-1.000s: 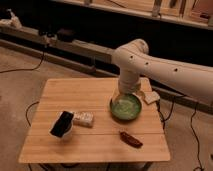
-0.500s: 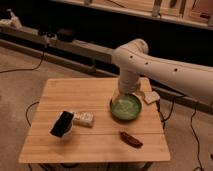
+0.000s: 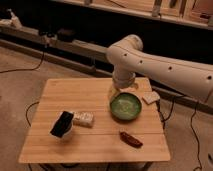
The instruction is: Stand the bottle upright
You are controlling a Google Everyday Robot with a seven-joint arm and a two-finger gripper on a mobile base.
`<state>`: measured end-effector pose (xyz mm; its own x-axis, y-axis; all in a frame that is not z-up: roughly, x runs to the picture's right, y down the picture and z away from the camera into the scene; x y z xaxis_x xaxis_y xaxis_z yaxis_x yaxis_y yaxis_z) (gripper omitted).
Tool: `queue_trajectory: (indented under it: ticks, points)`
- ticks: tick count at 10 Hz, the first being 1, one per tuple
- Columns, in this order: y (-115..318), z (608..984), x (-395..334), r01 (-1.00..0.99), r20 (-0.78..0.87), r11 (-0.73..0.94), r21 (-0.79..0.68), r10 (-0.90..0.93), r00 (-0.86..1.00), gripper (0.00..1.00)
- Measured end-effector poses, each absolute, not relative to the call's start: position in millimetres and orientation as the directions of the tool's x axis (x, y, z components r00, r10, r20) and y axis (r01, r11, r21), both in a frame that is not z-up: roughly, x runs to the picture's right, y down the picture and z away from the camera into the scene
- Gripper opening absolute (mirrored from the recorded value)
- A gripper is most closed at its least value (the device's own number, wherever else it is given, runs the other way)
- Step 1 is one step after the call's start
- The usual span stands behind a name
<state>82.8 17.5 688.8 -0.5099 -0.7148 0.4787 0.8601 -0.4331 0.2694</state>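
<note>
The bottle (image 3: pixel 83 119) is a small pale one lying on its side on the wooden table (image 3: pixel 75 92), left of centre and right beside a black rectangular object (image 3: pixel 62 124). My white arm comes in from the right and bends down over the table's far side. The gripper (image 3: pixel 117 94) hangs at the far left rim of the green bowl (image 3: pixel 126 106), well to the right of the bottle and apart from it. It stands open and holds nothing.
A dark brown oblong object (image 3: pixel 131 139) lies near the table's front edge, in front of the bowl. A small white item (image 3: pixel 151 97) rests at the right edge. Cables trail on the floor, and a long dark bench runs behind the table.
</note>
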Motion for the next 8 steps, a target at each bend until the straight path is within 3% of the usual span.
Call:
queue_trajectory:
  ticks: [3, 8]
  points:
    - [-1.1, 679.2, 56.5, 0.732, 0.3, -0.565, 0.381, -0.673, -0.676, 0.8]
    - [-2.2, 680.9, 43.1, 0.674, 0.232, -0.598, 0.433, -0.649, -0.725, 0.8]
